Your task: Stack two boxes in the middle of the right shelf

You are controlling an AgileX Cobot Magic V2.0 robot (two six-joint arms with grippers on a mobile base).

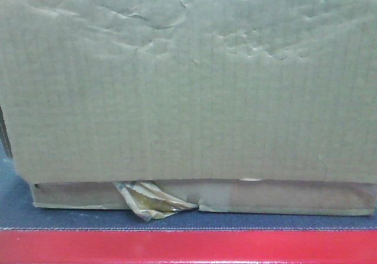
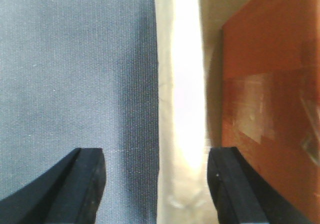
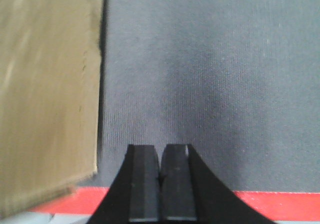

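Note:
The large box (image 1: 188, 81), its face wrinkled, fills the front view and rests on the flatter box (image 1: 283, 196), which has peeling tape (image 1: 153, 200) at its lower front. Both stand on a dark grey platform (image 1: 88, 220). The shelf is out of view. My left gripper (image 2: 156, 181) is open over the grey surface, empty, with a taped brown box face (image 2: 270, 84) beyond its right finger. My right gripper (image 3: 160, 174) is shut on nothing, apart from a cardboard box side (image 3: 47, 94) to its left.
The platform has a red front edge (image 1: 188, 246), which also runs under my right gripper as a red strip (image 3: 280, 204). A bright pale strip (image 2: 182, 84) runs between the grey surface and the brown box in the left wrist view.

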